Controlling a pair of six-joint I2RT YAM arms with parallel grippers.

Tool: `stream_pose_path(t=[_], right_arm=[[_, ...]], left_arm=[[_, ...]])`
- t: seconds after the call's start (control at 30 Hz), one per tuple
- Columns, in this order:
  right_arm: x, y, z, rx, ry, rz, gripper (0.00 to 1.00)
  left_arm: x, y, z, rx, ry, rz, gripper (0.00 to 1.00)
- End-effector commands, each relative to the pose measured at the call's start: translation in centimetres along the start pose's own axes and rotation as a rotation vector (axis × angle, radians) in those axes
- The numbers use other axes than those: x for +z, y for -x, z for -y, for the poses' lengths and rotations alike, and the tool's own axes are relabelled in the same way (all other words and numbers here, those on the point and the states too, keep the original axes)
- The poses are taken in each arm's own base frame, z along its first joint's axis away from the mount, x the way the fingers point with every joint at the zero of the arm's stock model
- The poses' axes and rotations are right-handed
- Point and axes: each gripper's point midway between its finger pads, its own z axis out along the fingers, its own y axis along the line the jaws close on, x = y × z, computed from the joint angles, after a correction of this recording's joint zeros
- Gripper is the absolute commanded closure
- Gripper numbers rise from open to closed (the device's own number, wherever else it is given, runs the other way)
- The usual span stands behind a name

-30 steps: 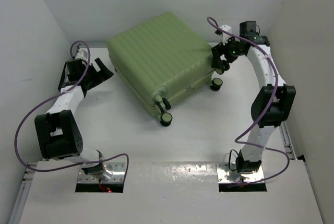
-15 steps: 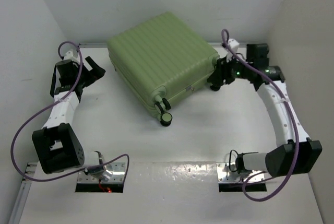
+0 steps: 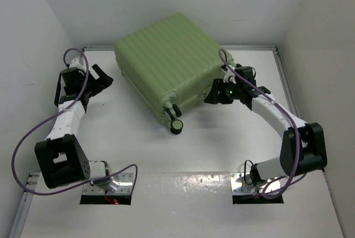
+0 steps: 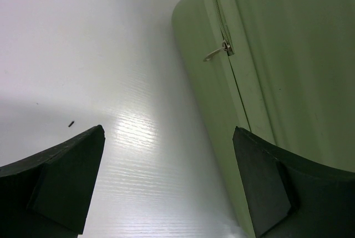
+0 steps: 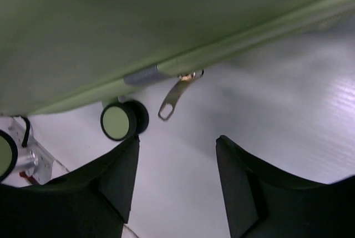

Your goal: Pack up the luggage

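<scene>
Spread as wide as it goes, the left tool (image 3: 100, 77) is gripping nothing; its matte black, wedge-shaped fingers (image 4: 61, 182) are framing the bare surface (image 4: 83, 55), which is white and faintly ribbed with a soft sheen. It is hovering at 9 o'clock of the luggage (image 3: 166, 66), close to that side wall without touching it. The right tool (image 3: 213, 95) is standing partly open at 4 o'clock of the case, its dark fingers (image 5: 111, 193) apart with only the surface showing between them, so it is holding nothing. The luggage is lying flat toward 12 o'clock of the surface, turned at an angle. It is a large light-green hard shell with rounded corners and shallow parallel ribs running across its upper face. It is closed, both halves meeting along a zip seam, so what is inside cannot be told. In the left wrist view a small silver zip pull (image 4: 216, 54) is sticking out from that seam on the smooth green wall. In the right wrist view a flat metal pull (image 5: 175, 98), slotted at its end, is dangling from a grey slider (image 5: 145, 75) just above the gap between the fingers, touching neither. Small black wheels (image 3: 176, 125) with pale green hubs are sitting at the case's 6 o'clock corner.
</scene>
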Motion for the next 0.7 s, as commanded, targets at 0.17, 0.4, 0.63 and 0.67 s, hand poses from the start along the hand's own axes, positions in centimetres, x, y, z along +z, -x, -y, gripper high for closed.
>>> stream_pose_path(t=[0.17,0.4,0.63,0.67], right_arm=[[0.9,5.2,-1.9,-0.052,0.029,0.146,0.40],[2.7,2.6,0.2,-0.175,-0.074,0.057,0.61],[0.7,-1.2,4.0,-0.303,-0.220,0.033,1.00],[0.5,-1.2,4.0,-0.323,-0.219,0.035,1.00]], left_arm=[[-0.3,0.5,0.4,0.021,-0.017,0.020,0.00],[0.1,0.2,0.1,0.009,-0.013,0.010,0.00],[0.3,0.3,-0.2,0.024,-0.001,0.006,0.00],[0.3,0.3,-0.2,0.024,-0.001,0.006,0.00]])
